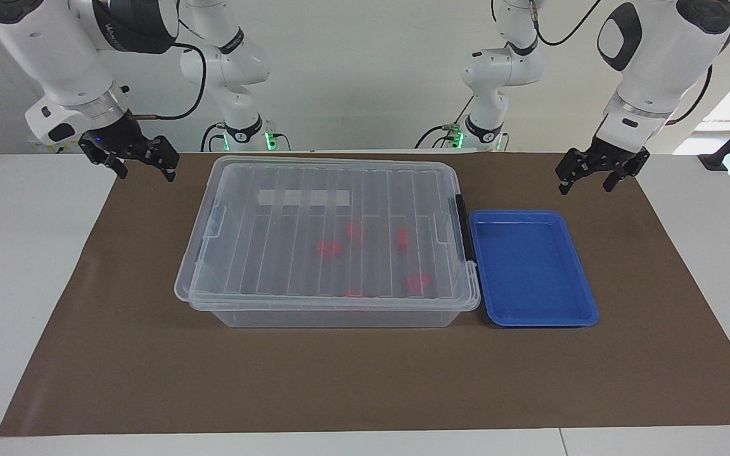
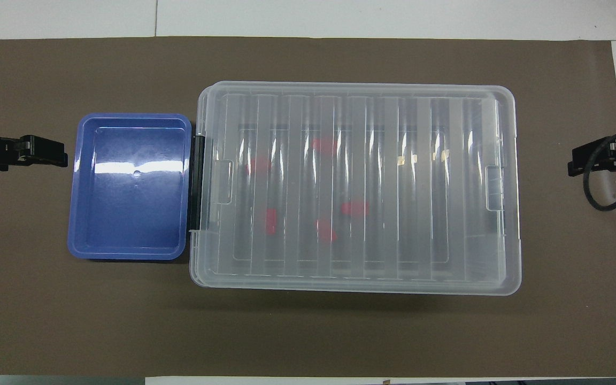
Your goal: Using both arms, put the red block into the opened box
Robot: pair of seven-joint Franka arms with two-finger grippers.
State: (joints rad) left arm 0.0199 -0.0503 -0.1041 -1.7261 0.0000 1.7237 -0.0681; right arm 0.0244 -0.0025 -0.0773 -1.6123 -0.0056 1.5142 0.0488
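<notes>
The box (image 1: 289,190) (image 2: 500,187), a large clear bin, stands mid-table with its ribbed lid lying flat on top. Through the lid I see several small red pieces on its floor. One of them is a boxy red block (image 1: 402,238) (image 2: 270,221), toward the left arm's end. My right gripper (image 1: 146,174) (image 2: 575,166) hangs open and holds nothing, above the mat by the box's end on the right arm's side. Over the mat at the other end, beside the blue tray, my left gripper (image 1: 587,185) (image 2: 56,154) is open and holds nothing.
A shallow blue tray (image 1: 583,304) (image 2: 126,251) with nothing in it sits against the box at the left arm's end. A black latch (image 1: 463,228) (image 2: 197,182) lies on the box's side there. A brown mat (image 1: 365,380) covers the table.
</notes>
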